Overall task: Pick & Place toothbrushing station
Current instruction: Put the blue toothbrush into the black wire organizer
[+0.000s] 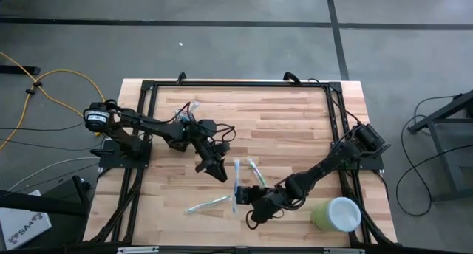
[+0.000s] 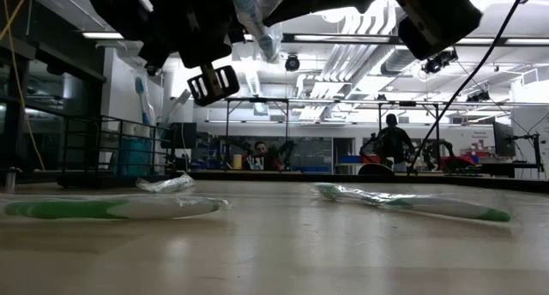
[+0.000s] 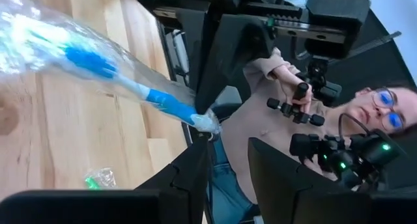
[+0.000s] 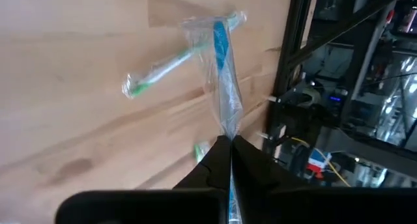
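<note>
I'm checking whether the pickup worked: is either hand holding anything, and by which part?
The right hand is shut on the blue toothbrush, wrapped in clear plastic, gripping it near its middle. The left hand holds nothing.

Even overhead light, soft shadows on table (image 1: pixel 295 128); low view backlit by ceiling strips, near foreground blurred.

Overhead looks straight down, low looks level across the table (image 1: pixel 295 121); both wrists share it close.

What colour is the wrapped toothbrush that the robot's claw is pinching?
Blue, inside clear wrapping. The toothbrush shows best in the right wrist view, held by the right gripper.
</note>
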